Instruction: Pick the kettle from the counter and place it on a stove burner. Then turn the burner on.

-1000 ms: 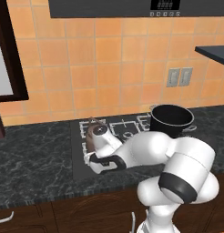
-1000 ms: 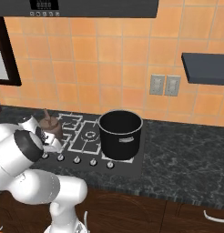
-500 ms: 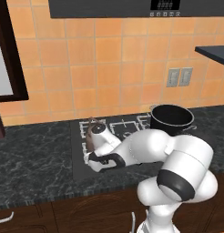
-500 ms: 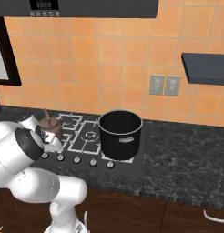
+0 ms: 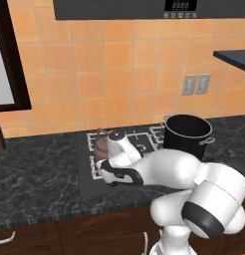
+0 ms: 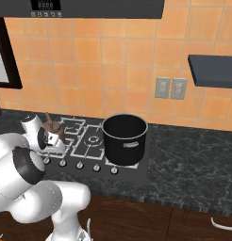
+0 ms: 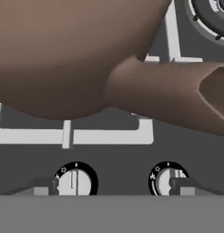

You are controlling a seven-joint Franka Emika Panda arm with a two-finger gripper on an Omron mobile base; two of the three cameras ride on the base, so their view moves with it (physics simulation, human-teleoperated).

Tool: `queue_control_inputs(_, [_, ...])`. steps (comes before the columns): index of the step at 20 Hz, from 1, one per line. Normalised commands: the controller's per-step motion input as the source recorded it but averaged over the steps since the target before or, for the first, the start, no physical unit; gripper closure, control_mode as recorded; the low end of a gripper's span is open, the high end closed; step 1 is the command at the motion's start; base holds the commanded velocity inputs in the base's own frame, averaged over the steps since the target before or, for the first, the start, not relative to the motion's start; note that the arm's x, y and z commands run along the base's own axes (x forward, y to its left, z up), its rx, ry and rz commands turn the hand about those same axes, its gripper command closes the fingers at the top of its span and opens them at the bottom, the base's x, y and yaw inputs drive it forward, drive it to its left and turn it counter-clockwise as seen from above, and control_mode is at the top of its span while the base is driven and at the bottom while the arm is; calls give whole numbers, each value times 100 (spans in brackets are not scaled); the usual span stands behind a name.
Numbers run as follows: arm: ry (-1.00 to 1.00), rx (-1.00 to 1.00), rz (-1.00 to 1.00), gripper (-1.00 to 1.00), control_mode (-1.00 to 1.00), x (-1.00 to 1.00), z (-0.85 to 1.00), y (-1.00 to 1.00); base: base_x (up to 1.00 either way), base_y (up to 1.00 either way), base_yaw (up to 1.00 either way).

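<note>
The brown kettle [image 5: 100, 146] stands on the front-left stove burner [image 5: 98, 173], a silver-grey wire grate on black glass. In the right base view the kettle [image 6: 53, 127] shows just behind my hand. My gripper [image 7: 114, 189] hangs low in front of it, open, its fingertips [image 7: 41, 189] wide apart with nothing between them. In the hand view the kettle [image 7: 63, 54] looms close, its spout pointing right, with the stove burner [image 7: 109, 136] under it. Two control knobs [image 7: 76, 182] sit just below. The dark marbled counter [image 5: 35, 184] runs to either side.
A large black cooking pot [image 5: 187, 132] stands on the right burners, also seen as the pot [image 6: 124, 137] in the right base view. A row of knobs [image 6: 80, 165] lines the cooktop's front edge. Tiled wall, outlets [image 6: 170, 88] and a dark shelf [image 6: 212, 70] lie behind.
My hand has shifted slightly to the right in front of the kettle. The kettle stays put on the grate.
</note>
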Motion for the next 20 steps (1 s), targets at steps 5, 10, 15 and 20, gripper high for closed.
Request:
queue_control_inputs(5, [-1,9,0,-100,-100,-6,9,27,0,0,0])
queue_control_inputs(10, [7,0,0,-100,-100,0,-36,50,0,0,0])
queue_control_inputs(15, [8,0,0,-100,-100,12,-28,29,0,0,0])
queue_control_inputs(20, [2,0,0,-100,-100,0,-21,0,0,0,0])
